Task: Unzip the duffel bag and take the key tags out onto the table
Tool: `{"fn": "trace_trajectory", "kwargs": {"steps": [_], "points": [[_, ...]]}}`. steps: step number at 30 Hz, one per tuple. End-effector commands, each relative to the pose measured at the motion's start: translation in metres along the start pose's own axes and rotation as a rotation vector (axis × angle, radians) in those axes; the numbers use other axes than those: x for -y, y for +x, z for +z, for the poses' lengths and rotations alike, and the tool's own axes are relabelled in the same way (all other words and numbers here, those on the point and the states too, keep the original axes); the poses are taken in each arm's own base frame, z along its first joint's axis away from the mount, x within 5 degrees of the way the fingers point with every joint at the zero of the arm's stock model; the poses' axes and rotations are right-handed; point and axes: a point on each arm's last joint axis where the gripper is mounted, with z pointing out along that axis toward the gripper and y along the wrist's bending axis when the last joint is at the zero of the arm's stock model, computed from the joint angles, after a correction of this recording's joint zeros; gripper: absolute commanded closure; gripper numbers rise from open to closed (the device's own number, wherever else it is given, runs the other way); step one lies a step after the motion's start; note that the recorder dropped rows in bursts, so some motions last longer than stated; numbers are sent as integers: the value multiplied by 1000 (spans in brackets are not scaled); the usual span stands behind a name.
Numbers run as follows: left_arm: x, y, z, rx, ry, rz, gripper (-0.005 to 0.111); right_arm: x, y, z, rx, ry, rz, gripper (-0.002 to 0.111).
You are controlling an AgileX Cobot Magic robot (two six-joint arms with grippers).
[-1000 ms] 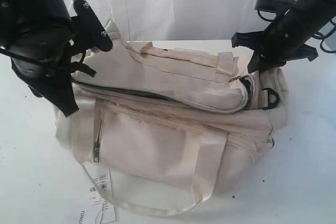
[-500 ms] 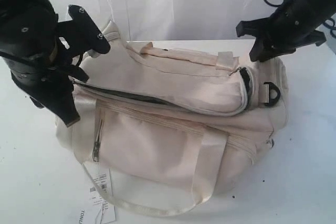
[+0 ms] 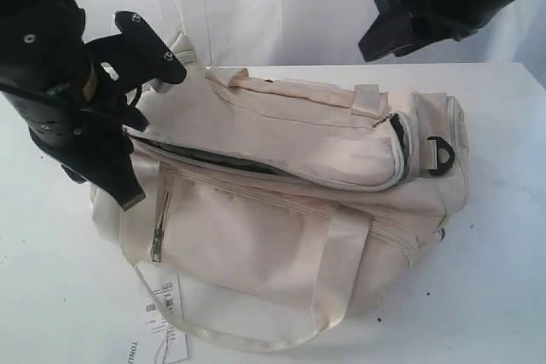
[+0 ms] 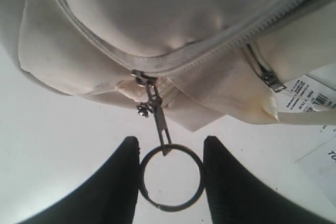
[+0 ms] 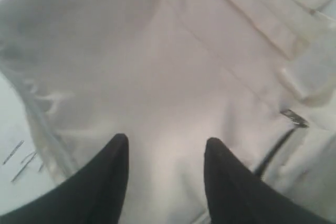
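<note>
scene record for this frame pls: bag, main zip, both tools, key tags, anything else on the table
bag: duffel bag lying on the table
main zip: partly open toward the left of the exterior view, dark lining showing
left tool: at the bag's left end, fingers apart, ring of the zipper pull between them; whether it is gripped is unclear
right tool: open, above the bag's right end, holding nothing
key tags: not visible
other: white hangtag on the table at the bag's front

Exterior camera looks steeply down; both wrist cameras closely face the duffel bag [image 3: 281, 176].
</note>
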Motion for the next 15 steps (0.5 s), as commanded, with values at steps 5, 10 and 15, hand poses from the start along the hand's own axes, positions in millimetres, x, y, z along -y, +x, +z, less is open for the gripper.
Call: {"fn": "trace_trajectory", "kwargs": {"steps": [5, 10, 15], "points": [[-9, 13, -28, 83, 3, -50, 88, -86, 7, 13, -60, -173, -328, 108], [-11, 15, -38, 150, 16, -70, 88, -108, 20, 37, -58, -74, -498, 108], [-10, 13, -39, 164, 28, -76, 88, -115, 34, 57, -54, -6, -603, 108]]}}
